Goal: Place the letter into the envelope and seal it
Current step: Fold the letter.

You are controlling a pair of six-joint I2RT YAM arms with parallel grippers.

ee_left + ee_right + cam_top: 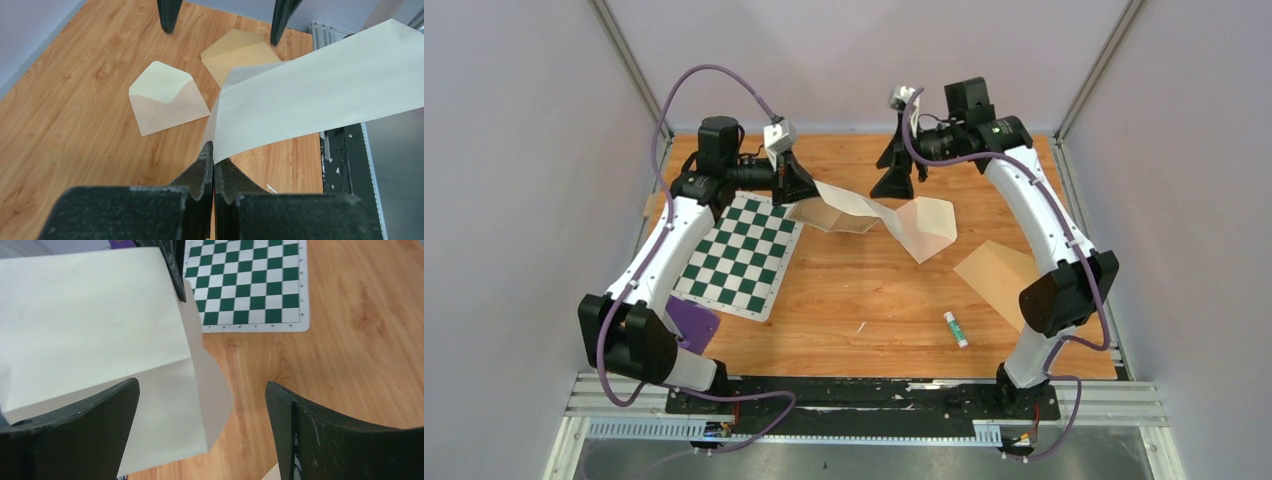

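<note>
Because the letter (310, 95) is thin, light and limp, it sags and twists from the one edge pinched in the closed left end effector (214, 152), above the surface (75, 125). A second hold on its far edge would likely steady it. The right end effector (201, 385) gapes wide nearby, empty.
</note>
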